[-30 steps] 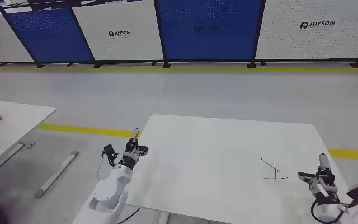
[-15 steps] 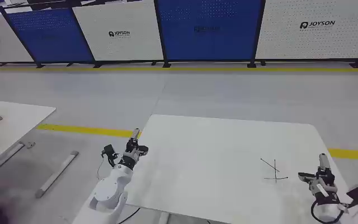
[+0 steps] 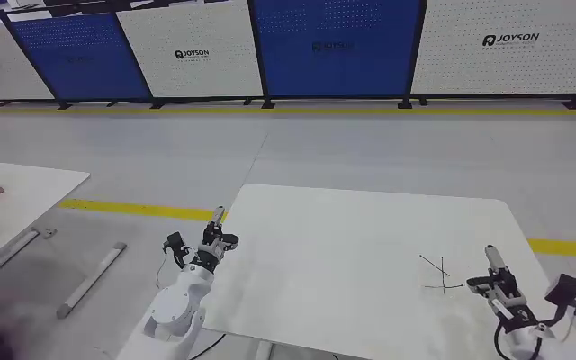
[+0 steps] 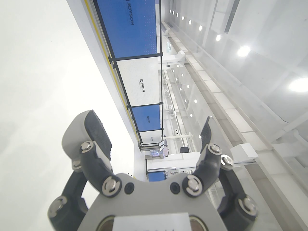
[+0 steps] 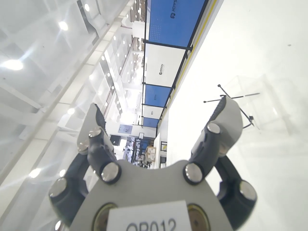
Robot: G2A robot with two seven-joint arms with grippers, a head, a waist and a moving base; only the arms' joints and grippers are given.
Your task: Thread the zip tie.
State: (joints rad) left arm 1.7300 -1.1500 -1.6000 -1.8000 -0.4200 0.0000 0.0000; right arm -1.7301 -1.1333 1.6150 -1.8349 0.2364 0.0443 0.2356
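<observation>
From the top, the left hand [image 3: 217, 216] sits at the left edge of the bench [image 3: 360, 270] and points away from the robot. The right hand [image 3: 491, 256] is over the right side of the bench, near the zip ties [image 3: 443, 274]. The thin black zip ties lie crossed on the bench, apart from both hands. Blue and white wall panels [image 3: 333, 45] stand far behind.

In the left wrist view, the left hand [image 4: 150, 116] is wide open and holds nothing. The white bench is beside it.

In the right wrist view, the right hand [image 5: 158, 102] is wide open and empty too. One finger [image 5: 228, 111] blocks part of the zip ties [image 5: 247, 95] lying past it.
</observation>
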